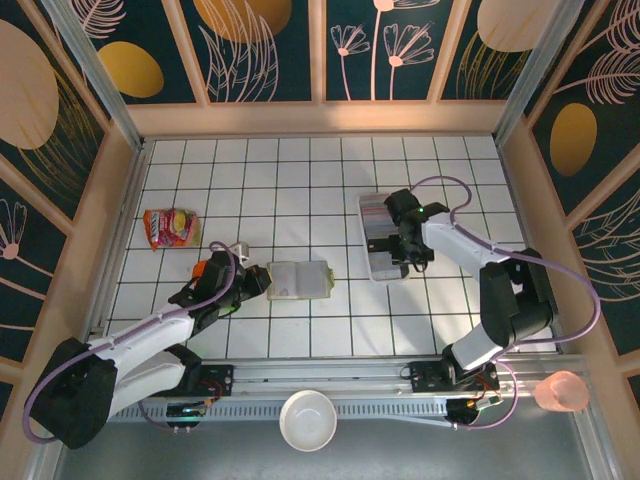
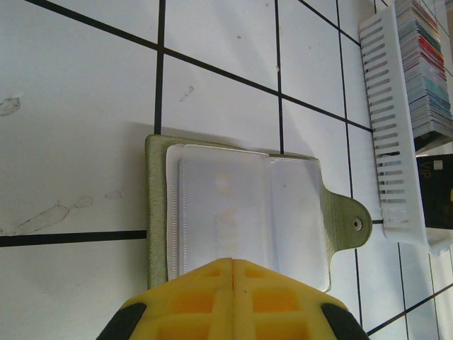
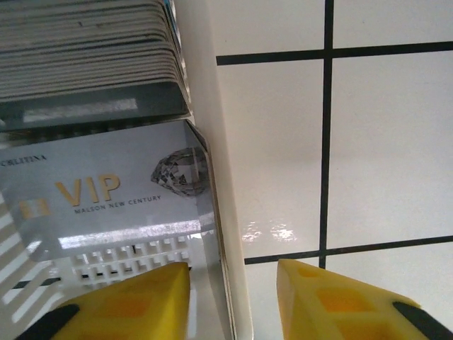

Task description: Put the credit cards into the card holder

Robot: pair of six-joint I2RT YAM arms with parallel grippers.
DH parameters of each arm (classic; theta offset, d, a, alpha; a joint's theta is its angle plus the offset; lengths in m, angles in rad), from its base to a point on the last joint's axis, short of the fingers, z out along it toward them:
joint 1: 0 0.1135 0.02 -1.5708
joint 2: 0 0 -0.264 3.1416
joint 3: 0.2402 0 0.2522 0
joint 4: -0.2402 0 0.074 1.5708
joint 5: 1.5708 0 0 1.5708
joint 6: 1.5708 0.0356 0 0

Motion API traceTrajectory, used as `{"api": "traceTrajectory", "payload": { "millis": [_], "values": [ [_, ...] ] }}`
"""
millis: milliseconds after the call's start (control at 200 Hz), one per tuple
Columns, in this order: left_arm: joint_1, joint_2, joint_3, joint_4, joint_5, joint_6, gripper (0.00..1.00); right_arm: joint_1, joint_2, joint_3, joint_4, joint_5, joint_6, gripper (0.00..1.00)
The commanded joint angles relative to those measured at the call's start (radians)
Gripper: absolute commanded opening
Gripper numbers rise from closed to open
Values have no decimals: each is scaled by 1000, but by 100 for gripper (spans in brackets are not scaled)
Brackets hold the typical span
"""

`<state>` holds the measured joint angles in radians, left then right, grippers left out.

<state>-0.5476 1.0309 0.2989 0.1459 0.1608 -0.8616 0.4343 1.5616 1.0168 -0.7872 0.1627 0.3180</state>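
1. White bowl (image 1: 307,420) sits at the near edge between the two arm bases; a pink cup (image 1: 562,392) stands at the near right.
2. Card holder (image 2: 248,212) lies open on the tiled bench (image 1: 300,180), left of centre, pale sleeves up, snap tab towards the tray.
3. Left gripper (image 2: 232,263): fingers pressed together with nothing between them, over one edge of the holder.
4. Credit cards (image 3: 92,42) stand on edge in a row in the white slotted tray (image 2: 389,142); a grey VIP card (image 3: 106,191) lies face-up beside the row.
5. Right gripper (image 3: 233,273): fingers parted, astride the tray's side wall, gripping nothing.
6. Snack packet (image 1: 171,227) lies far left, well apart.
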Motion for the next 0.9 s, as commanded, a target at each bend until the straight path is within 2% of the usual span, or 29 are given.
{"api": "traceTrajectory", "payload": {
  "millis": [0,40,210,365,896],
  "values": [
    [7,-15,-10,22,5,-11,0,17,24,16,-19,61,16,44],
    [6,-15,-9,23,5,-11,0,19,30,12,-14,63,17,47],
    [6,-16,-9,21,5,-9,0,21,58,6,14,68,11,49],
    [7,-18,-10,20,4,-10,0,28,87,21,13,104,3,48],
    [7,-19,-18,28,9,-12,0,45,38,62,-41,155,1,27]
  ]
}}
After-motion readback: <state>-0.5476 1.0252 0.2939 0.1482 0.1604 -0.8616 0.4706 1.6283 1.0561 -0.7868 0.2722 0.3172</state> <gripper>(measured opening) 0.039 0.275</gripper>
